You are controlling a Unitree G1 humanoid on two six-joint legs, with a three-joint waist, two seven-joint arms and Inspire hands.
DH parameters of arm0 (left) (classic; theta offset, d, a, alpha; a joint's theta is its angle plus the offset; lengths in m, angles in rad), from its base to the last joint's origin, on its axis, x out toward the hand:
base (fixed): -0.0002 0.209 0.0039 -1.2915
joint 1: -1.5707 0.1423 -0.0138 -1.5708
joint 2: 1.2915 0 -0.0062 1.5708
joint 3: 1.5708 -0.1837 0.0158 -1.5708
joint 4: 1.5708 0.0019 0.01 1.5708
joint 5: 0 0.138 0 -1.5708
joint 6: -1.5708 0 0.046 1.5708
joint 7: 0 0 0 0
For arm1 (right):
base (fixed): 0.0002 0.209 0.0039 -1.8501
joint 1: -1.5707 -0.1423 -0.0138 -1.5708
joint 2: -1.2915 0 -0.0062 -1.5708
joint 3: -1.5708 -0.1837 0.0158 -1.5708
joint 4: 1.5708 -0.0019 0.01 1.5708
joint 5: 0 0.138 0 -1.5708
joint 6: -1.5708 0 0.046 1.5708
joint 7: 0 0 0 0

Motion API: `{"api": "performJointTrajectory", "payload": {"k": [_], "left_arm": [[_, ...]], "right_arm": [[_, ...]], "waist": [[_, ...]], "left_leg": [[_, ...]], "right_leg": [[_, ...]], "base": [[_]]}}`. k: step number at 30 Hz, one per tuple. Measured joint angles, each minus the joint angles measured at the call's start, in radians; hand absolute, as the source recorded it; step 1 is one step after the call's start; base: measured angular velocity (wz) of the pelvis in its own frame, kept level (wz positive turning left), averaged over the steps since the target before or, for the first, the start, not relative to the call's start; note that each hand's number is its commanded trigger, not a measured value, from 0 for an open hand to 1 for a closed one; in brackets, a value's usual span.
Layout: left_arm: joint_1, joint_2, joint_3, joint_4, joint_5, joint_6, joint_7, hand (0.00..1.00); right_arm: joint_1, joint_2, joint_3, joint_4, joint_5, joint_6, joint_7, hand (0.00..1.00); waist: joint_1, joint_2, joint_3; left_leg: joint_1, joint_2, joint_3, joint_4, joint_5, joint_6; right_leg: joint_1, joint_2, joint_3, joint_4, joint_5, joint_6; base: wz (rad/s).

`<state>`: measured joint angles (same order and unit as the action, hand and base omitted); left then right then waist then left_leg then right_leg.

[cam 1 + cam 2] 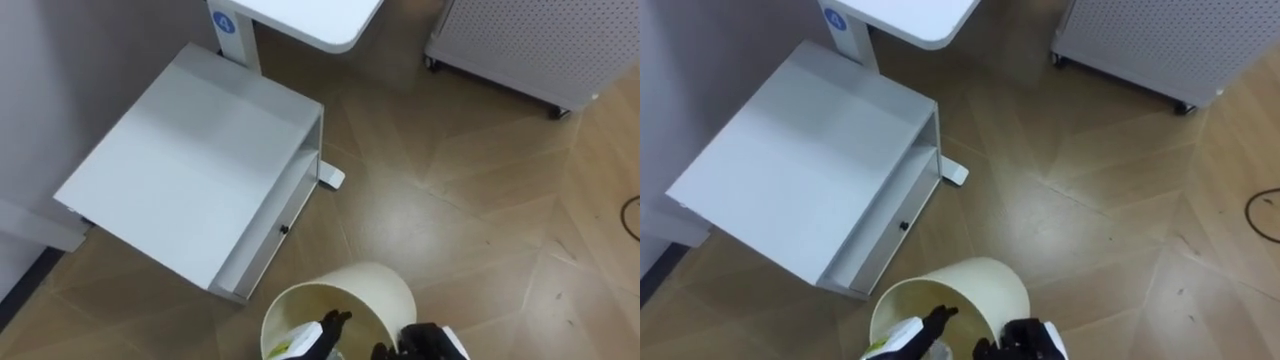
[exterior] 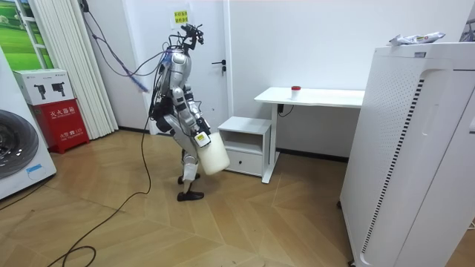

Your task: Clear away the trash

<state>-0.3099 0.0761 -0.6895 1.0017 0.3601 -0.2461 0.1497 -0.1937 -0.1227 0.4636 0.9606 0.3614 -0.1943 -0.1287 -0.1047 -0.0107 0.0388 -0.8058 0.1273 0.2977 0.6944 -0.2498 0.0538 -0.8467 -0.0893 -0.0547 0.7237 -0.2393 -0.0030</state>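
A cream waste bin [image 1: 365, 290] tilts at the bottom middle of the left eye view, its mouth toward me. My left hand [image 1: 322, 334] reaches over the rim into the mouth, dark fingers stretched out and holding nothing that I can see. A yellow-green [image 1: 282, 346] label is on the back of that hand. My right hand [image 1: 424, 342] is curled against the bin's outer wall at the lower right. In the room view I stand bent forward next to the low white cabinet, with the bin [image 2: 212, 156] held in front of my hips.
A low white cabinet [image 1: 200, 160] with an open shelf stands to my left. Beyond it is a white desk [image 1: 315, 18] on a leg with a foot [image 1: 332, 178]. A white perforated unit on wheels [image 1: 530, 45] stands at the far right. Wooden floor [image 1: 470, 220] lies between them.
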Motion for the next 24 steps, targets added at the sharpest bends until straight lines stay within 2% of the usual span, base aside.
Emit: {"api": "performJointTrajectory", "payload": {"k": [7,14,16,20,24], "left_arm": [[0.032,0.032,0.000,0.000,0.000,0.008,-0.003,0.00],[0.049,0.039,0.010,-0.007,0.004,0.005,-0.006,0.00],[0.058,0.053,0.021,-0.045,0.004,0.000,-0.007,0.00],[0.063,0.064,0.071,-0.108,0.005,-0.018,-0.006,0.00],[0.069,0.078,0.128,-0.225,0.008,-0.040,-0.001,0.00]], "right_arm": [[0.001,-0.004,0.005,0.049,0.029,0.013,0.013,1.00],[0.021,-0.013,-0.022,0.089,0.079,0.009,0.048,1.00],[0.027,-0.014,-0.053,0.119,0.079,-0.001,0.064,1.00],[0.032,-0.031,-0.068,0.154,0.075,-0.002,0.090,1.00],[0.050,-0.043,-0.147,0.164,0.063,-0.002,0.104,1.00]], "waist": [[-0.002,0.000,0.0004],[-0.003,-0.003,0.0021],[-0.004,-0.003,0.0034],[-0.003,0.000,0.0041],[-0.002,0.008,0.0049]], "left_leg": [[0.063,-0.002,-0.001,-0.018,0.000,0.000],[0.164,-0.005,-0.001,-0.067,0.000,-0.001],[0.202,-0.017,-0.003,-0.088,0.000,0.000],[0.278,-0.019,0.001,-0.133,-0.001,0.000],[0.353,-0.026,0.001,-0.175,-0.002,0.002]], "right_leg": [[0.067,0.001,-0.002,-0.023,0.003,0.003],[0.180,0.001,-0.010,-0.091,0.016,0.016],[0.220,0.001,-0.005,-0.115,0.020,0.023],[0.304,0.001,-0.012,-0.180,0.033,0.031],[0.396,0.000,-0.027,-0.245,0.043,0.039]], "base": [[0.00],[0.00],[0.00],[-0.04],[0.04]]}}
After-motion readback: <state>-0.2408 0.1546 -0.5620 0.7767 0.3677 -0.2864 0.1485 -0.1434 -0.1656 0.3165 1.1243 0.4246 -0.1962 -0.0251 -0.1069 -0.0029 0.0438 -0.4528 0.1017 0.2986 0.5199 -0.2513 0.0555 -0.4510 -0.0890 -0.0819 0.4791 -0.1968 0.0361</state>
